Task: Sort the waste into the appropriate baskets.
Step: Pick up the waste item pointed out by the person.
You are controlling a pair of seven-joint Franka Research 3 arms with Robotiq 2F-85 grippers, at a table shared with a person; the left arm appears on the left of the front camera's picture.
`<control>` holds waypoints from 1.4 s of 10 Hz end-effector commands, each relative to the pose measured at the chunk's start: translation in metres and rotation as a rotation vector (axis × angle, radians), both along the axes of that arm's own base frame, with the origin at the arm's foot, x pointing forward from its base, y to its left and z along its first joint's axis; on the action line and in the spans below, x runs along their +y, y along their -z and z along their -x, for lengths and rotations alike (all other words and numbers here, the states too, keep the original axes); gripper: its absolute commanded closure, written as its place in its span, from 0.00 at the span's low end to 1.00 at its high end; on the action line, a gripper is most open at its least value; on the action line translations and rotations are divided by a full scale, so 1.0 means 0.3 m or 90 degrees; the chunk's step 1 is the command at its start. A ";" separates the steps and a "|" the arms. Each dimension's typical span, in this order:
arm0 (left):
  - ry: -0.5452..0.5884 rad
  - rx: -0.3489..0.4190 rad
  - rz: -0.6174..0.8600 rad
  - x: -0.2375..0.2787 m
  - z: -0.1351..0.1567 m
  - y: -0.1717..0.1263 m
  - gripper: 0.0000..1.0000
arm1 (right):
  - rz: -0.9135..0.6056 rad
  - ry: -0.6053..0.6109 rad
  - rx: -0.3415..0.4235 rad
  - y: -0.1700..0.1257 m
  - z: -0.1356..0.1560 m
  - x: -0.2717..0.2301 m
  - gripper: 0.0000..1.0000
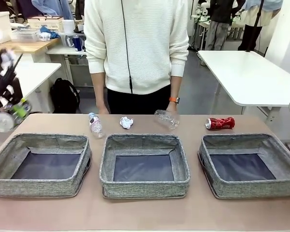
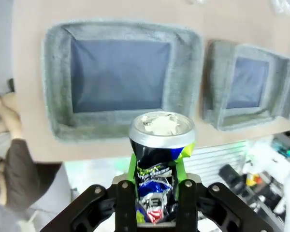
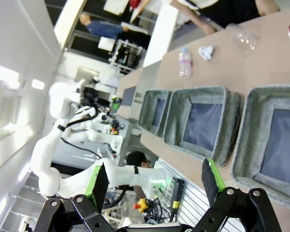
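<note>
My left gripper (image 1: 12, 110) hangs above the table's far left edge, shut on a crushed dark can (image 2: 159, 145) whose silver end (image 1: 2, 121) faces out. Below and ahead of it lies the left basket (image 2: 57, 87). The other litter lies in a row behind the three grey baskets: a bottle (image 1: 95, 124), crumpled paper (image 1: 126, 122), a clear cup (image 1: 166, 118) and a red can (image 1: 220, 123). My right gripper (image 3: 154, 181) is open and holds nothing. It is high off the right end of the table, looking along the baskets (image 3: 243, 126).
A person in a white sweater (image 1: 135, 43) stands at the far side, hands hanging near the table edge. The middle basket (image 1: 106, 159) and right basket (image 1: 206, 157) have bare dark bottoms. A white side table (image 1: 246, 72) stands at the back right.
</note>
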State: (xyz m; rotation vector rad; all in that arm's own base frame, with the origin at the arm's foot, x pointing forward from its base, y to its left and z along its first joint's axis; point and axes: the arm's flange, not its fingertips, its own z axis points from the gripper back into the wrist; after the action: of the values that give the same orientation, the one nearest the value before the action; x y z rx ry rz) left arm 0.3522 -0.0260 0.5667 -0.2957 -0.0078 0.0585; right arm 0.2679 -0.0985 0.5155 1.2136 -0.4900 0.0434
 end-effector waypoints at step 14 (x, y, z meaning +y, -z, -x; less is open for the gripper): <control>0.124 -0.075 -0.047 -1.108 0.090 -0.763 0.67 | -0.012 0.000 -0.003 -0.016 -0.005 0.001 0.00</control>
State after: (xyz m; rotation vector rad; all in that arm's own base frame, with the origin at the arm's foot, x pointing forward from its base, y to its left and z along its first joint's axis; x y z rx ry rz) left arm 0.3280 -0.3591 0.7983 -0.2187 -0.0644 -0.1437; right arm 0.2677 -0.0989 0.5156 1.2141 -0.4900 0.0424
